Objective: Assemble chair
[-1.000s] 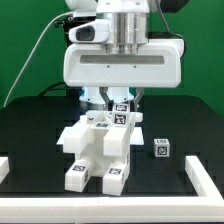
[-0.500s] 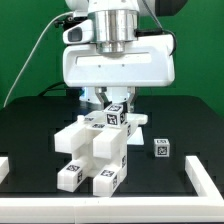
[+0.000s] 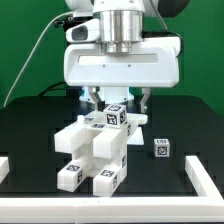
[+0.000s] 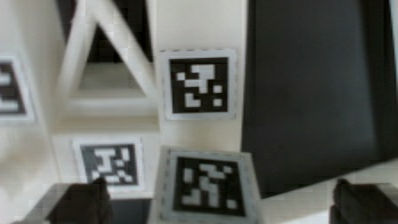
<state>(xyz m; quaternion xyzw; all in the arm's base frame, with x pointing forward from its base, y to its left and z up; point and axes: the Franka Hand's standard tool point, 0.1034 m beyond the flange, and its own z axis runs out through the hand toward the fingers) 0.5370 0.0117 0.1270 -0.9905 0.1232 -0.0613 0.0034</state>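
— One assembly is seen: the chair (image 3: 95, 150) stands mid-table, and its topmost tagged part (image 3: 117, 117) lies directly beneath the gripper (image 3: 120, 102).

— Is anything held?

— Nothing is gripped. The jaws are spread to either side of that part, and a gap is shown at each finger in the wrist view.

— Which step is judged to be in hand?

— That part appears seated on the chair. A turn of the open gripper is called for, so that the part can be gripped again. The small tagged block (image 3: 160, 148), lying apart toward the exterior view's right, may later be fetched.
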